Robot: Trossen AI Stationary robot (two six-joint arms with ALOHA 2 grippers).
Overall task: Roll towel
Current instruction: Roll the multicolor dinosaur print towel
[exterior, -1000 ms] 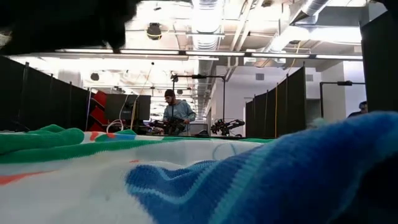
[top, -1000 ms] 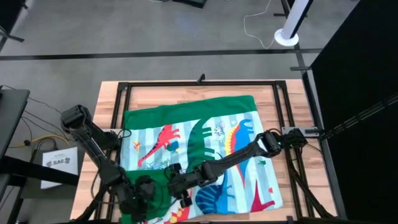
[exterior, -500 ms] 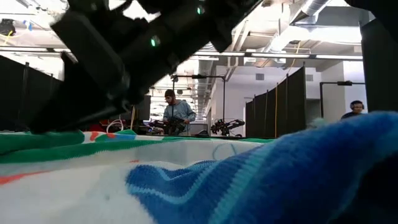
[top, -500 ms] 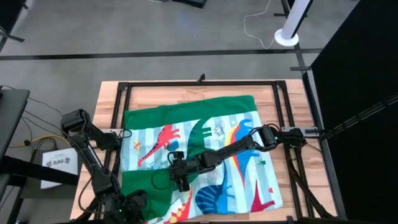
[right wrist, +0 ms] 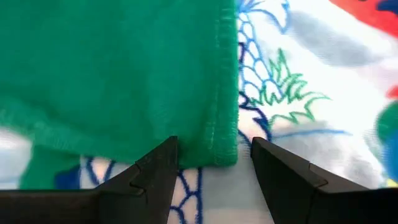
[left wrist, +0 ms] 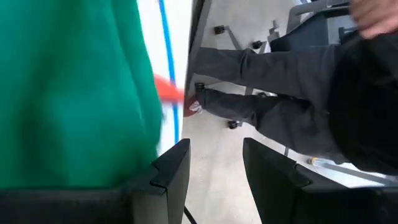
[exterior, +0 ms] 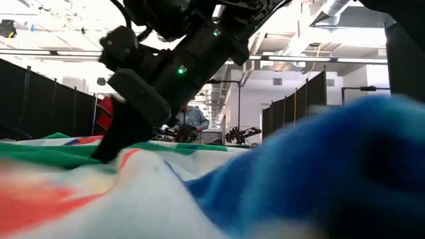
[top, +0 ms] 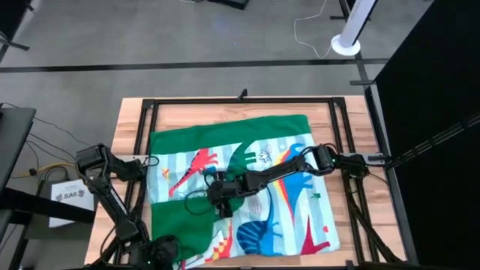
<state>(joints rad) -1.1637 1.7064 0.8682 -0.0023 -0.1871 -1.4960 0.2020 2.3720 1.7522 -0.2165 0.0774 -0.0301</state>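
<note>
The towel (top: 247, 187) is lying spread over most of the desk (top: 129, 120), its far edge near the far side, near edge hanging close to the near edge. A green flap is lying folded over the print at the near-left part.

R gripper (top: 223, 199) is sitting mid-desk, over the towel's centre, right at the corner of that green flap. In the right wrist view its fingers (right wrist: 155, 171) are standing apart w/ the flap's hemmed corner lying between them, so released, not pinching anything. Low view is showing it (exterior: 113, 143) coming down from above, tip on or just above the cloth; can't tell which.

L gripper (top: 159, 253) is waiting at the near-left corner of the desk, by the towel's near edge. Left wrist view: fingers (left wrist: 171, 171) parted, nothing between them, green cloth just beside. A person's legs (left wrist: 261, 62) are showing beyond the desk edge there.
</note>
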